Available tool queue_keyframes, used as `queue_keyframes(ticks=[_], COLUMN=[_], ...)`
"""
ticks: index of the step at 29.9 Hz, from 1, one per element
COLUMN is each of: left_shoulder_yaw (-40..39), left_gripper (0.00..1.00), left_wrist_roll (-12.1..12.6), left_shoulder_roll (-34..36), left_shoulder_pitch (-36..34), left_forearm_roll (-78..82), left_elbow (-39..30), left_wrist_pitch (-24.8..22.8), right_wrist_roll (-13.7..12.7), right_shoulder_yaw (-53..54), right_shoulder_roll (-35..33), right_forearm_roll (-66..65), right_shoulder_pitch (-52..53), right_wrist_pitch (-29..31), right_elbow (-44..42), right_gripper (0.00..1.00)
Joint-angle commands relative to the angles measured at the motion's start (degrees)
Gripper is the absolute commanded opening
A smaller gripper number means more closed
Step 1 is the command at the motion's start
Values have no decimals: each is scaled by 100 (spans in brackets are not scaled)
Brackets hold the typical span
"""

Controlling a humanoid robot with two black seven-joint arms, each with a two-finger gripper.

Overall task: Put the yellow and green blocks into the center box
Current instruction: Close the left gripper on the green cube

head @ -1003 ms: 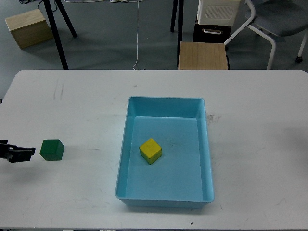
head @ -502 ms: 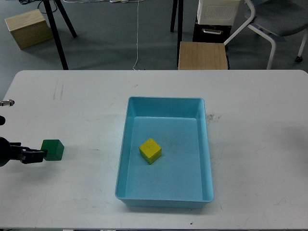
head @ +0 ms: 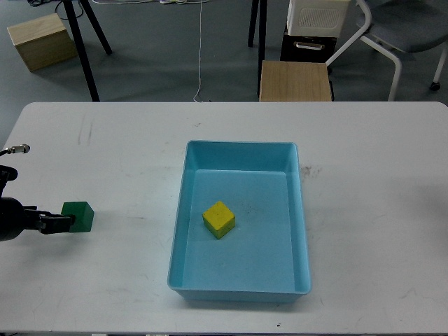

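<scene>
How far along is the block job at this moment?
About half done. The yellow block already lies inside the blue tray. The green block sits on the table left of the tray, with the left hand right at its side; a grip is not clear. Lifting and placing it remains.

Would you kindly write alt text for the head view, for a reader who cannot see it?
A yellow block lies inside a light-blue tray at the middle of a white table, while a green block sits on the table to the tray's left. The left gripper reaches the green block's left side from the frame edge.
</scene>
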Motion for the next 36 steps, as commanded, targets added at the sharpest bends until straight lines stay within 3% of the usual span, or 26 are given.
queue_keyframes(ticks=[1,10,18,23,36], left_shoulder_yaw=[-5,-49,-32,-14,3], left_gripper=[100,100,100,100,100], left_wrist_roll=[2,-7,11,151,160], left_shoulder_roll=[-63,209,201,175,-36], left_shoulder_pitch=[16,-274,-292,-283,-256], left_forearm_roll=[1,-228,-237,-254,-281], left_elbow=[10,-86,-148,-192,-192], left_wrist_pitch=[-1,-1,-1,-1,-1], right_wrist_roll=[0,0,0,0,-9], right_shoulder_yaw=[0,0,-17,-17,-8], right_shoulder_roll=[-1,52,8,17,43], right_forearm_roll=[0,0,0,0,-9], right_shoulder_pitch=[-6,-6,-6,-15,-15], right_wrist_pitch=[4,4,4,4,-5], right_elbow=[2,-7,-16,-25,-34], right_gripper=[99,99,99,99,99])
